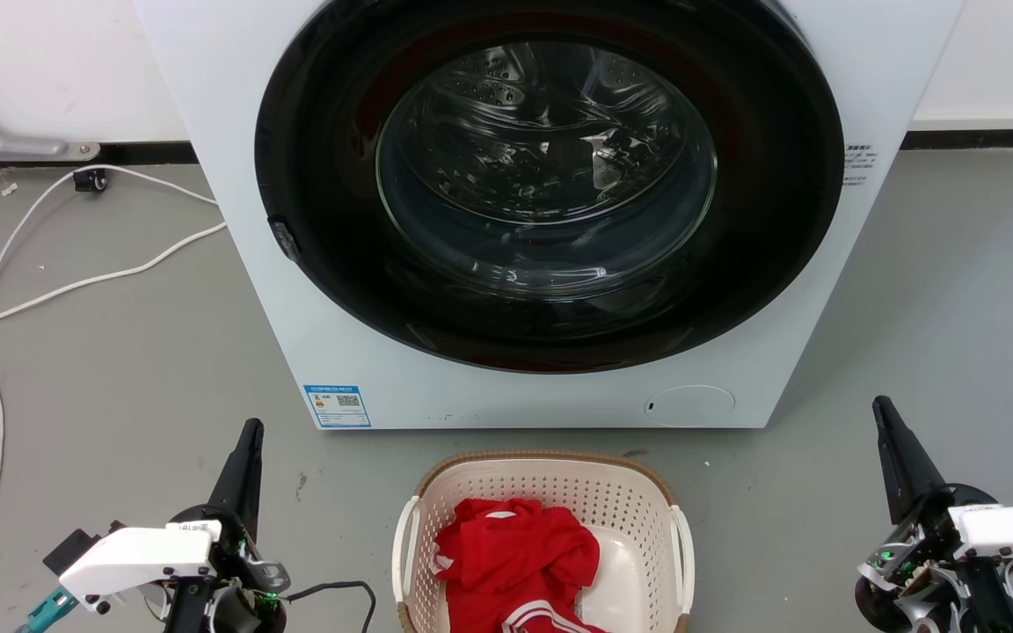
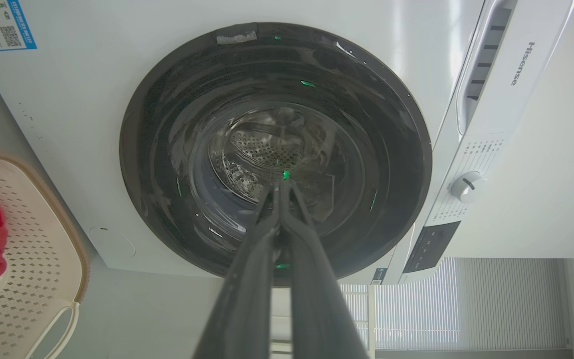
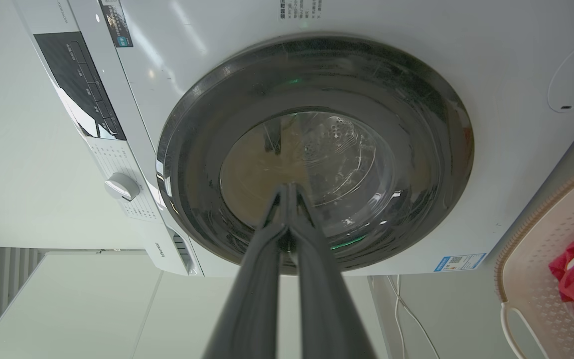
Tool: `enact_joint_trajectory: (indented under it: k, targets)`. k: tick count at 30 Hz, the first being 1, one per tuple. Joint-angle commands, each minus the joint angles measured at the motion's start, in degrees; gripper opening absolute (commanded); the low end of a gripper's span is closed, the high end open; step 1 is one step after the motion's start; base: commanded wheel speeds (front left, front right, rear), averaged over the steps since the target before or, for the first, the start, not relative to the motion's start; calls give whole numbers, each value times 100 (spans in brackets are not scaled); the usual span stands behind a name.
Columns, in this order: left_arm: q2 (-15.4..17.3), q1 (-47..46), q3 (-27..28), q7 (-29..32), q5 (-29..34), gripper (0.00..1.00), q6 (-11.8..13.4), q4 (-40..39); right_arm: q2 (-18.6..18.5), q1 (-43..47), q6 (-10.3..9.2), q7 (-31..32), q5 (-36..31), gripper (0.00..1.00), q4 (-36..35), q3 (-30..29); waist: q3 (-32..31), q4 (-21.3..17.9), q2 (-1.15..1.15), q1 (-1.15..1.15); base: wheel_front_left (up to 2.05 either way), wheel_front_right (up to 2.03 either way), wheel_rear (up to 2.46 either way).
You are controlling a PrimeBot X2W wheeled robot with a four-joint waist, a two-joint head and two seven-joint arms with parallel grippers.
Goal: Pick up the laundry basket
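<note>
The laundry basket (image 1: 550, 494) sat on the floor (image 1: 120, 369) right in front of the washer (image 1: 515, 400), between the two arms. A red cloth (image 1: 515, 563) lay inside it. The left fingers (image 1: 243, 475) and the right fingers (image 1: 902, 457) were each pressed together. They held nothing and stood well apart from the basket. The basket looked light and stiff, made of smooth plastic full of little holes, so it would probably keep its shape. The best places to hold looked like the left handle (image 1: 397, 549) and the right handle (image 1: 691, 558), one for each arm, so it would not tip.
</note>
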Motion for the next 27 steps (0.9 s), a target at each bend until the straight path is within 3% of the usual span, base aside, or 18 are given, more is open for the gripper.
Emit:
enact_joint_trajectory:
  k: [1, 23, 24, 27]
  targets:
    - [-6, -56, 18, 20, 5, 0, -12, 6, 21, -60, 0, 10, -30, 0, 5, -10, 0, 0, 0, 0, 0, 0, 0]
    - [-10, -57, 23, 23, 12, 0, -12, 6, 26, -61, 0, 18, -39, 0, 5, -16, 0, 0, 0, 0, 0, 0, 0]
    - [-3, -1, 6, 5, 1, 100, 0, 0, 6, -1, 0, 5, -1, 100, 0, -8, 0, 0, 0, 0, 0, 0, 0]
    - [-14, 45, -3, -6, 3, 100, 1, 67, 10, 51, 0, 6, -1, 100, 65, -2, 0, 0, 0, 0, 0, 0, 0]
